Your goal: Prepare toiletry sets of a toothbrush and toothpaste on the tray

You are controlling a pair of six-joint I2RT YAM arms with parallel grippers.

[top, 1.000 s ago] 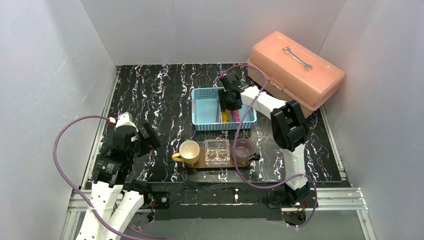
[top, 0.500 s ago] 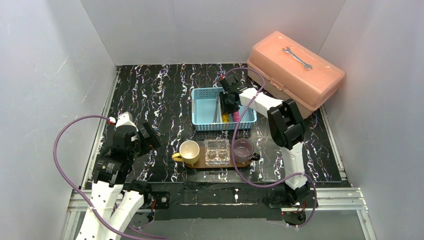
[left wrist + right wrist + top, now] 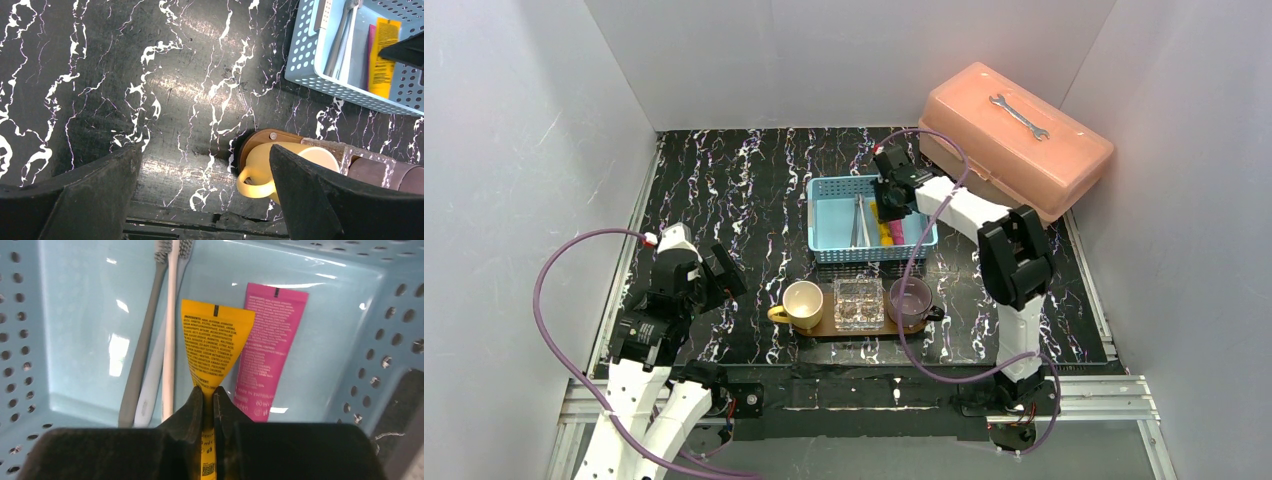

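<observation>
**Q:** So what's the right gripper point(image 3: 209, 390) up to?

**A:** It's down inside the blue basket point(image 3: 25, 340), fingers pinched nearly together around the middle of the yellow toothpaste point(image 3: 215, 340). The tube is lifted off the basket floor. The pink toothpaste point(image 3: 267, 345) is just beside it on one side and the toothbrushes point(image 3: 167, 315) on the other.

**Q:** And the other arm?

**A:** The left gripper point(image 3: 204, 150) has its jaws spread wide with nothing in them, hanging over bare table near the tray point(image 3: 819, 328). The tray only carries a yellow cup point(image 3: 803, 303), a clear container point(image 3: 858, 302) and a purple cup point(image 3: 910, 298).
</observation>
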